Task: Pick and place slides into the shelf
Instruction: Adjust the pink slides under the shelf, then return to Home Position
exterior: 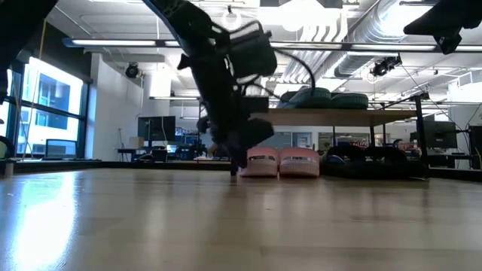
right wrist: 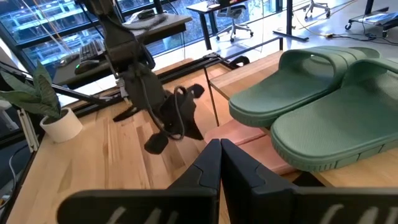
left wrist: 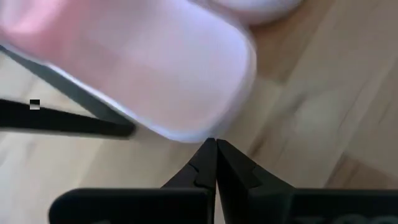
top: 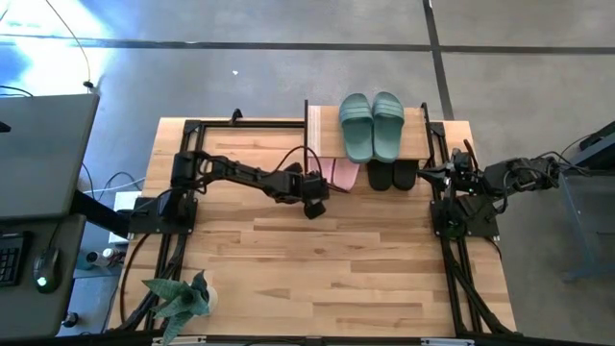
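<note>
Your left arm reaches across the table from its base, elbow bent, and its left gripper [top: 314,208] hangs low over the tabletop [top: 317,279] just in front of the shelf [top: 323,123], beside the pink slides [exterior: 280,162]. Its fingers [left wrist: 205,163] are pressed together with nothing between them, their tips just short of a pink slide's rounded end. Your right arm is folded at the table's right edge, with the right gripper [right wrist: 219,149] clenched and empty, pointing toward the shelf.

On the shelf's wooden top board you have the sage green slides [top: 372,123], side by side. On the lower level, the pink slides sit at the left and the black slides [top: 393,176] at the right. A potted plant [top: 178,298] stands at the table's front left corner.
</note>
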Robot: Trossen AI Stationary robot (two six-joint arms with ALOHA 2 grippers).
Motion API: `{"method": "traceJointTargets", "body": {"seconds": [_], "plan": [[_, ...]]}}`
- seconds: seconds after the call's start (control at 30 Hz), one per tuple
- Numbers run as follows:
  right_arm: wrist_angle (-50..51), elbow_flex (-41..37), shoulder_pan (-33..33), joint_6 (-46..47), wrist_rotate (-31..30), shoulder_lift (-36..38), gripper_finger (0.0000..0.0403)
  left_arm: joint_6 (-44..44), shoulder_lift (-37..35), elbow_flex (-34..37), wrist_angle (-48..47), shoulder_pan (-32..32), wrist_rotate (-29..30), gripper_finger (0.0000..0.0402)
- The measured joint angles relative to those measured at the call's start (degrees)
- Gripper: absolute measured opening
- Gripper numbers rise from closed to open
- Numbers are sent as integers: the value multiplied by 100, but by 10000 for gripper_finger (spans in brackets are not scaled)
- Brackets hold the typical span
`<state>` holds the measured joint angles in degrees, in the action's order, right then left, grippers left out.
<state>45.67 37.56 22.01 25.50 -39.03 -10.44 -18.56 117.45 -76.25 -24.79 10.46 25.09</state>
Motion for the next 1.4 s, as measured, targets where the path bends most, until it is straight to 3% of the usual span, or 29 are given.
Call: {"method": "traceJointTargets", "body": {"seconds": [0.8, 0.97, 1.2, 1.4], "plan": [[2, 0, 0, 2, -47, -2, 0, 322, 83, -74, 716, 2, 73, 0], [2, 0, 0, 2, -46, -2, 0, 334, 83, -74, 816, 9, -152, 0], [8, 0, 0, 48, -46, -2, 0, 332, 81, -77, 495, 4, -197, 0], [129, 0, 0, 208, -44, -2, 0, 332, 81, -77, 26, -2, -629, 0]]}}
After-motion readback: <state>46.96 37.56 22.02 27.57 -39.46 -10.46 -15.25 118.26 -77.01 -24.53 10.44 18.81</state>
